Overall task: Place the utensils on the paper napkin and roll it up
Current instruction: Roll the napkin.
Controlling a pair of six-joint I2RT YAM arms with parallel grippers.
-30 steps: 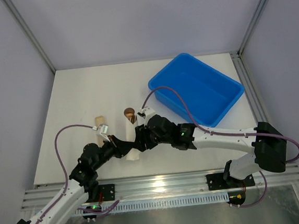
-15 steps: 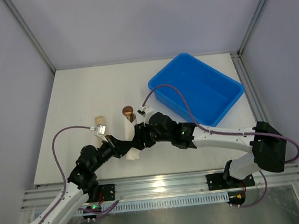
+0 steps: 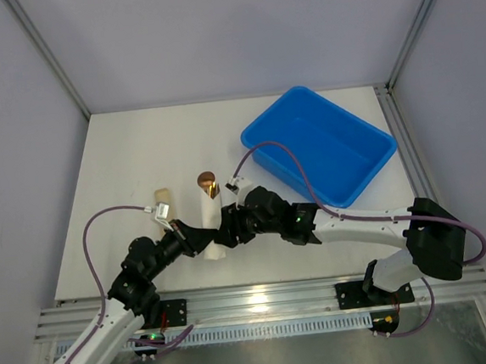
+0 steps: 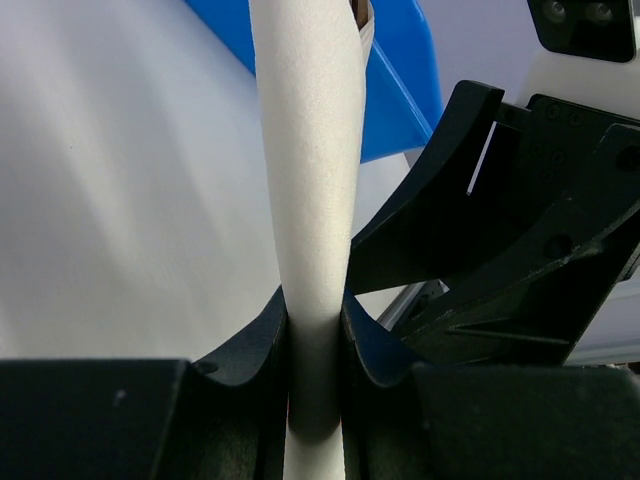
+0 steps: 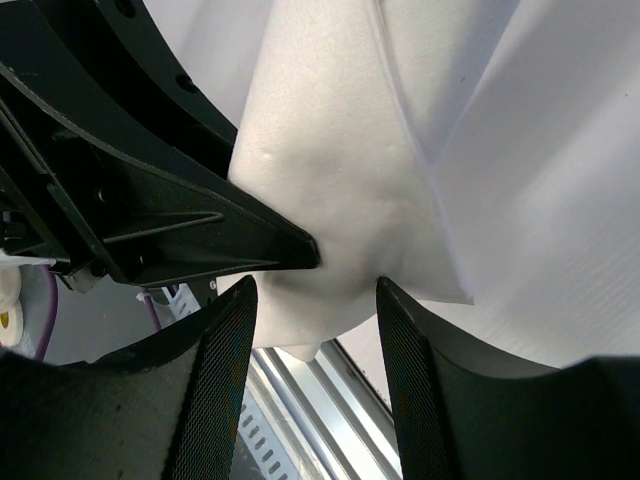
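Looking down from the top camera: white counter (image 3: 138, 148) boxed in by pale grey walls (image 3: 230, 30), with a metal rail (image 3: 262, 299) along the near edge. Blue bin (image 3: 325, 149) sits far right. Tan cylinder (image 3: 162, 196) lies left of centre, apart from the rest.

Napkin (image 3: 209, 209) is rolled into a white tube at counter centre, running near-to-far. Spoon (image 3: 206, 182) bowl pokes out of the far end; fork can't be made out.

Left end effector (image 3: 204, 239) comes at the roll's near part from the left, and right end effector (image 3: 226, 228) from the right. They meet there, almost touching each other.

Left wrist view shows what the top view hides. Left end effector (image 4: 318, 320) is clamped on the napkin (image 4: 305, 150), with the tube squeezed thin between the fingers. A brown utensil tip shows at the tube's top, and the bin (image 4: 400, 90) is behind.

Right wrist view: right end effector (image 5: 315, 300) is closed on the napkin's (image 5: 330, 150) wider end, a finger pressing each edge. The left one's black tip lies against the paper just above.
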